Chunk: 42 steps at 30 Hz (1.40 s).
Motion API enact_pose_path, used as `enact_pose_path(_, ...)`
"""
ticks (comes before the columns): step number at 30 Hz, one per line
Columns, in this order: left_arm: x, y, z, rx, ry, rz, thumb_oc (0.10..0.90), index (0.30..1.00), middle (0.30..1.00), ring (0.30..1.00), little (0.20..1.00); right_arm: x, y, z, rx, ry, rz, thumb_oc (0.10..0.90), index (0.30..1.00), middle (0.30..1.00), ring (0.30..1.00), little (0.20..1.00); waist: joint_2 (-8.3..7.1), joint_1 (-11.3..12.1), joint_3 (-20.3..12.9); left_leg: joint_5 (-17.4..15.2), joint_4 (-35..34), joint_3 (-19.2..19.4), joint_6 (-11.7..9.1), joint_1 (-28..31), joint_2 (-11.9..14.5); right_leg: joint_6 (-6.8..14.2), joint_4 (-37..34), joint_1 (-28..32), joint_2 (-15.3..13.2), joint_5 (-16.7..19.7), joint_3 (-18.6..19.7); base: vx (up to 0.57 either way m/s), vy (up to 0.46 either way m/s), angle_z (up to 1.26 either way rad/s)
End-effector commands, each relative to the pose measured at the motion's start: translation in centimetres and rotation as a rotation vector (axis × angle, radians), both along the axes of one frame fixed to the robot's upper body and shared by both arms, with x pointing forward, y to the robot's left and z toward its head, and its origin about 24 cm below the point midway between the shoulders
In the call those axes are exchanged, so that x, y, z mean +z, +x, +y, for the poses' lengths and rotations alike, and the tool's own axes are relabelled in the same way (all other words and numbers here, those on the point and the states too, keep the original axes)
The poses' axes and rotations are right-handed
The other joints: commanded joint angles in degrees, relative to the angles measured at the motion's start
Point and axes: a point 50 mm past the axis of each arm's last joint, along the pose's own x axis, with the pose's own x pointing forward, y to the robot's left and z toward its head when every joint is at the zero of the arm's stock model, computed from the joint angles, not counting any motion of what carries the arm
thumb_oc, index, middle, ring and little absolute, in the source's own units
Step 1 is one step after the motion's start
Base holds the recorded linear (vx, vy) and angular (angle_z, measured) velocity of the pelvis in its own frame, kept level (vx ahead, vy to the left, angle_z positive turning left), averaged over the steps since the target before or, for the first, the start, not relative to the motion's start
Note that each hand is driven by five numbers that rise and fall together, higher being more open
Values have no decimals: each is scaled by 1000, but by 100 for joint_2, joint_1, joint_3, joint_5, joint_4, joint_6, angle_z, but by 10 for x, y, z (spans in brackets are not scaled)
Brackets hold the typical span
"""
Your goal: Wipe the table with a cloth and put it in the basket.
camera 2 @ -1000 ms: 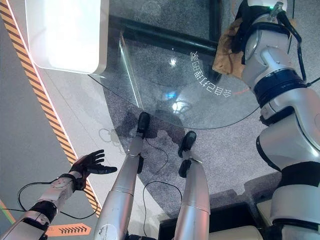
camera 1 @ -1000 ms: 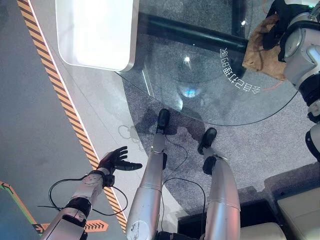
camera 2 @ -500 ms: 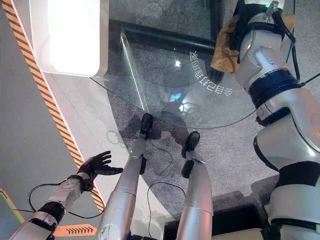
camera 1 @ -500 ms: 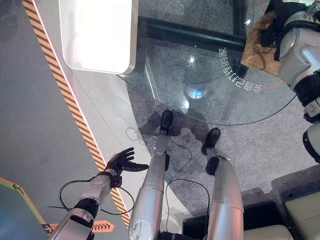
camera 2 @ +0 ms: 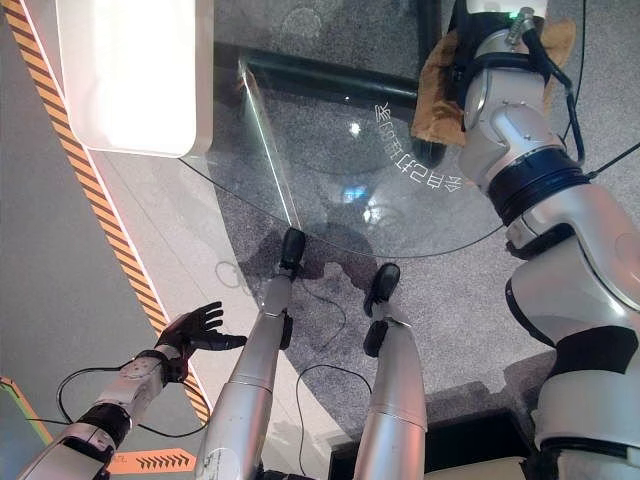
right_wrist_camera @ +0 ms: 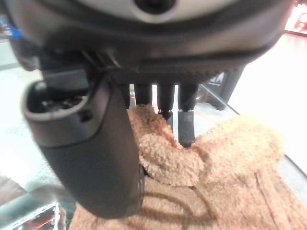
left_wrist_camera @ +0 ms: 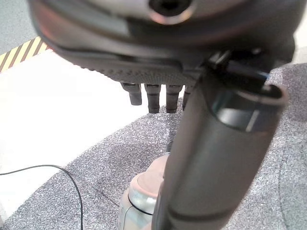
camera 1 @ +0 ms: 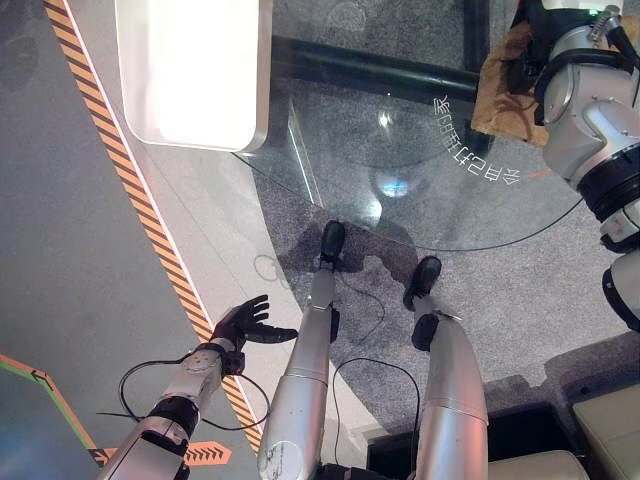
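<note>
1. Left hand (camera 1: pixel 245 322): hangs low at the robot's left side, over the floor beside the striped floor marking (camera 1: pixel 150 225). Fingers spread and straight, nothing held. Well apart from the table and from the cloth; judged idle for the step in hand.

2. Glass table (camera 1: pixel 400 160): round, transparent, just ahead of the robot. White slab (camera 1: pixel 190 65) rests over its far-left part. Printed lettering (camera 1: pixel 470 160) curves across the glass toward the right arm, just short of the cloth.

3. Cloth (camera 1: pixel 505 85): tan, fleecy, bunched in a heap on the far-right part of the glass, touching the right arm's end. Long axis cannot be told; heap reads as roughly as wide as deep, with one fold raised toward the fingers.

4. Right hand (right_wrist_camera: pixel 91 148): reached out over the table's far-right side, directly on the cloth (right_wrist_camera: pixel 225 163). Thumb lies on the fleece; fingers (right_wrist_camera: pixel 186 120) point down into a raised fold, tips partly sunk in the pile. Whether curled round the fold or merely pressing flat cannot be told.

5. Governing relation: cloth lies immediately under and ahead of the right hand, on the robot's far right, and far from the left hand. Right arm plainly the nearer.

6. Judgement: wiping stage, basket stage not begun. Sweep across the glass would run from far right toward the lettering and the table's middle, provided the bunched fleece stays under the palm instead of rolling out.
</note>
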Motion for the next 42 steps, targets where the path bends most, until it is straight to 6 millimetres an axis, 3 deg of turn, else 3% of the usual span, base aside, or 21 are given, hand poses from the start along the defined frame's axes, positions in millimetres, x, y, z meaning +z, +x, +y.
enact_pose_path(1, -19, -23, 6, -6, 65, 81, 800, 900, 900, 900, 900, 5, -20, 143, 554, -68, -61, 100, 300, 300, 300, 200, -153, 237, 75, -656, 512, 479, 673, 105, -791, 204, -1512, 517, 208, 931, -360, 0, 0, 0)
enact_pose_path(13, -19, -23, 3, -12, 66, 78, 800, 900, 900, 900, 900, 2, -38, 175, 686, -139, -73, 100, 300, 300, 300, 200, -188, 246, 75, -646, 523, 454, 705, 113, -813, 226, -1543, 549, 227, 961, -361, 0, 0, 0)
enact_pose_path(24, -18, -21, 4, -7, 61, 75, 800, 900, 900, 900, 900, -3, -47, 191, 743, -168, -68, 100, 300, 300, 300, 200, -174, 266, 75, -639, 546, 438, 715, 133, -840, 245, -1534, 577, 216, 964, -354, 0, 5, 1)
enact_pose_path(35, -17, -20, 5, -13, 64, 77, 800, 900, 900, 900, 900, -7, -41, 187, 692, -158, -51, 100, 300, 300, 300, 200, -141, 306, 75, -620, 527, 415, 727, 125, -862, 265, -1515, 568, 182, 968, -382, 0, 5, 5)
enact_pose_path(42, -16, -19, 6, -19, 63, 79, 800, 900, 900, 900, 900, -3, -22, 157, 525, -110, -89, 100, 300, 300, 300, 200, -139, 321, 75, -629, 511, 416, 719, 141, -849, 279, -1539, 589, 161, 987, -397, 0, 0, 0)
